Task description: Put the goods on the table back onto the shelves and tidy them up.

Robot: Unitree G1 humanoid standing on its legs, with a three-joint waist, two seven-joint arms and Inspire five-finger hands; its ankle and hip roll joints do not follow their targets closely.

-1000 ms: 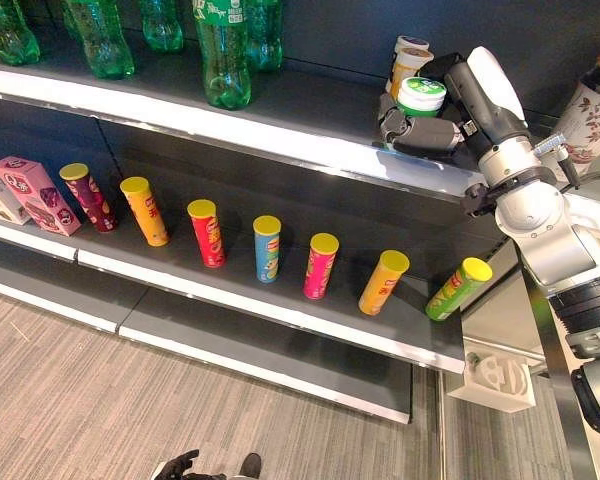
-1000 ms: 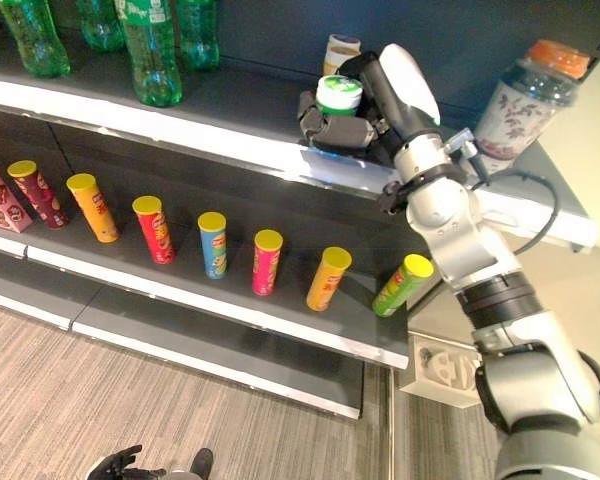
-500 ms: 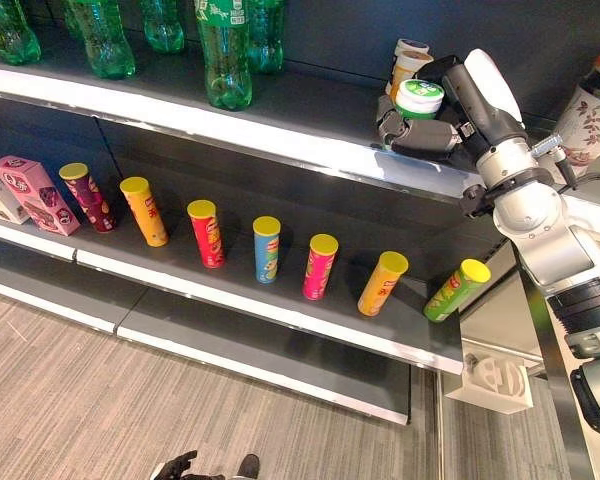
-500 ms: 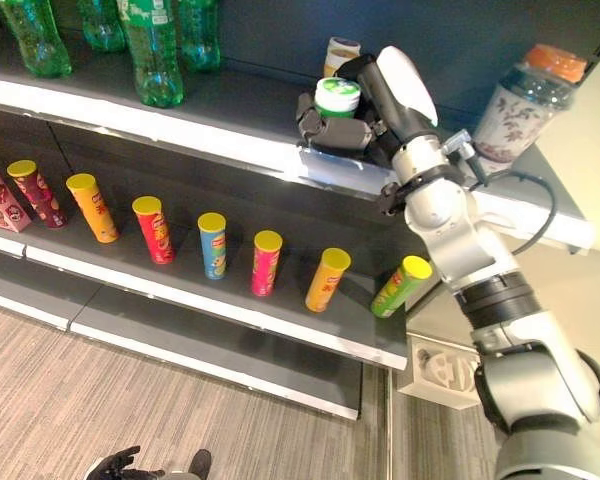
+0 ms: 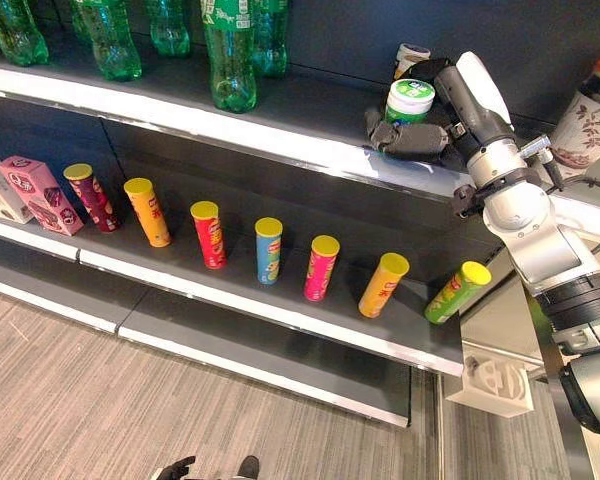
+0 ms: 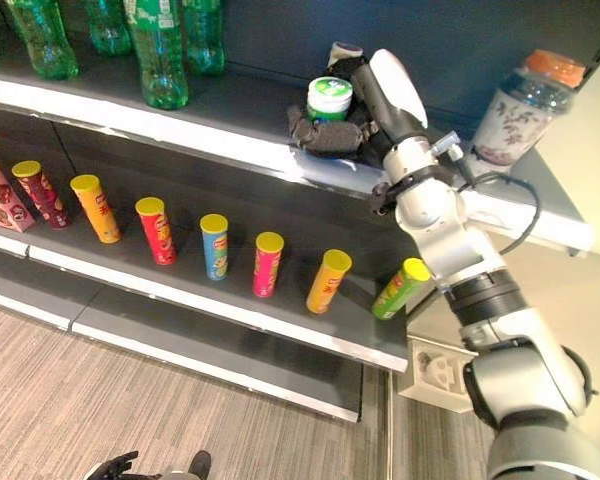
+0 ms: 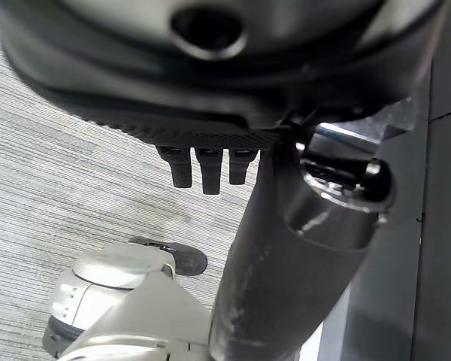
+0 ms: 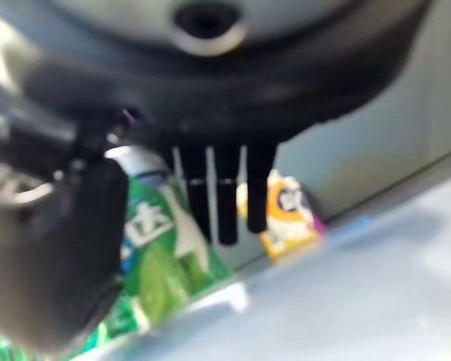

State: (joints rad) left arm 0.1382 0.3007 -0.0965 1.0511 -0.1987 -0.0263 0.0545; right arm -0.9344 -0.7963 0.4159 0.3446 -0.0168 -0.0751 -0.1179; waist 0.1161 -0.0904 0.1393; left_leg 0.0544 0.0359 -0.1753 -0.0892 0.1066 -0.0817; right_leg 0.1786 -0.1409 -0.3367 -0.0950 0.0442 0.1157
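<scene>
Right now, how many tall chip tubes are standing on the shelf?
7, in one row on the middle shelf: maroon, orange, red, blue, pink, yellow, green.

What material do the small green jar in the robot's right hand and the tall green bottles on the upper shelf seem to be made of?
The small green jar looks like opaque plastic with a printed wrapper and a white lid; the right hand curls round it. The tall green bottles look like clear, glossy green plastic: light passes through and highlights show. The upper shelf seems painted metal with a smooth, pale front edge.
</scene>
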